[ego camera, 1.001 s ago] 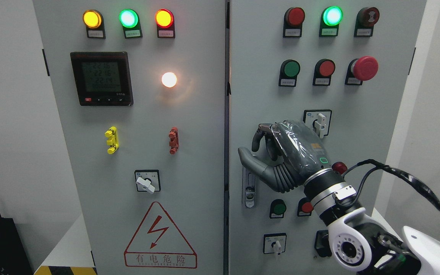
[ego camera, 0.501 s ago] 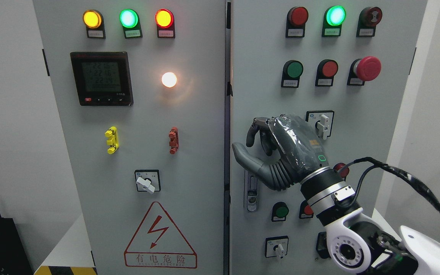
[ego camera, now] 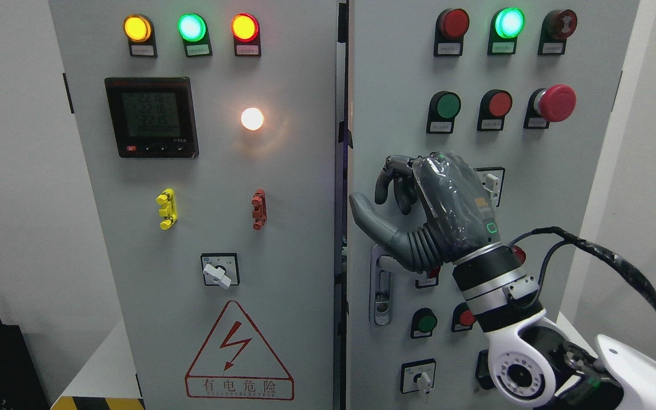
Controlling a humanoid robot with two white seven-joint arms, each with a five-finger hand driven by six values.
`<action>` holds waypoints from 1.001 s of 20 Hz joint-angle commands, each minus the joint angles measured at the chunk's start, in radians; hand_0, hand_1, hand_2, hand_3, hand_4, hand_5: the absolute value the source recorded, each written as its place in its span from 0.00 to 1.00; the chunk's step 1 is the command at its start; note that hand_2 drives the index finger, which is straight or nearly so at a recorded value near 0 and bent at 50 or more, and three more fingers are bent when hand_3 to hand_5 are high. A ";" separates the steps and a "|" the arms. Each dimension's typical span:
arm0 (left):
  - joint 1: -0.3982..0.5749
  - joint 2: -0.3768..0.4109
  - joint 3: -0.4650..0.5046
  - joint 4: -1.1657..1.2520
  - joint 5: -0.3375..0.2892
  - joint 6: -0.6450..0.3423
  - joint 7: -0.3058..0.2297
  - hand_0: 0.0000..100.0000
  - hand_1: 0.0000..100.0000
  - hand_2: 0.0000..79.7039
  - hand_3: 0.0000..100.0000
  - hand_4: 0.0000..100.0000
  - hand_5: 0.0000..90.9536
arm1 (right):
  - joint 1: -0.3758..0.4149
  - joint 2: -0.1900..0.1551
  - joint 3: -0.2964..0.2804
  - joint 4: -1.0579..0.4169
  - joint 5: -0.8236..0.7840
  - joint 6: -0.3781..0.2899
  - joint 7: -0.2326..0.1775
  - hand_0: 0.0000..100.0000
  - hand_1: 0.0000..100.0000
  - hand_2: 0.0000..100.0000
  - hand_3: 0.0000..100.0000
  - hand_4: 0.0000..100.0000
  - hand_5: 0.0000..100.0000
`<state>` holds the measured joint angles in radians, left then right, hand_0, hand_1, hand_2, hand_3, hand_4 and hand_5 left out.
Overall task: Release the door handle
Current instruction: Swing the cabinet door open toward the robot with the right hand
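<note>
The fingers (ego camera: 396, 182) of the right hand (ego camera: 439, 213) are seen curled downward and loosely apart, with nothing clasped between them; the thumb (ego camera: 369, 216) is stretched out to the left. No contact with the door handle (ego camera: 382, 285) is made: the handle is found just below the thumb, mounted upright near the left edge of the right door (ego camera: 578, 188), with its lever partly hidden behind the base of the thumb. The hand is held in front of that door, and a rotary switch (ego camera: 492, 183) is partly covered by its back. A black cable (ego camera: 618, 267) is looped from the wrist toward the lower right.

Above the hand, a green button (ego camera: 445, 106), a red button (ego camera: 497, 105) and a red mushroom button (ego camera: 556, 103) are lined up, and a lit green lamp (ego camera: 509, 23) is seen higher up. A narrow dark gap is noted between the right door and the left door (ego camera: 294, 239). On the left door, a digital meter (ego camera: 151, 117), a glowing white lamp (ego camera: 252, 118) and a red-bordered hazard triangle (ego camera: 238, 353) are displayed. The left hand is not shown.
</note>
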<state>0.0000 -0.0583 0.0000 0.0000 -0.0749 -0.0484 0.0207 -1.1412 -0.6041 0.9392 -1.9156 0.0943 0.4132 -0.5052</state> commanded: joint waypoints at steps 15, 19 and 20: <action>-0.003 0.000 0.002 0.009 0.000 0.001 -0.001 0.12 0.39 0.00 0.00 0.00 0.00 | 0.060 0.032 -0.198 -0.065 0.199 -0.103 -0.016 0.43 0.37 0.86 1.00 1.00 0.99; -0.003 0.000 0.002 0.009 0.001 0.001 -0.001 0.12 0.39 0.00 0.00 0.00 0.00 | 0.097 0.049 -0.220 -0.111 0.243 -0.109 -0.012 0.44 0.38 0.89 1.00 1.00 0.99; -0.002 0.000 0.002 0.009 0.000 0.001 -0.001 0.12 0.39 0.00 0.00 0.00 0.00 | 0.095 0.047 -0.224 -0.114 0.243 -0.119 -0.010 0.44 0.38 0.90 1.00 1.00 0.99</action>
<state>0.0000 -0.0583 0.0000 0.0000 -0.0750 -0.0484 0.0207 -1.0747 -0.5753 0.7964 -1.9648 0.2887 0.3058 -0.5226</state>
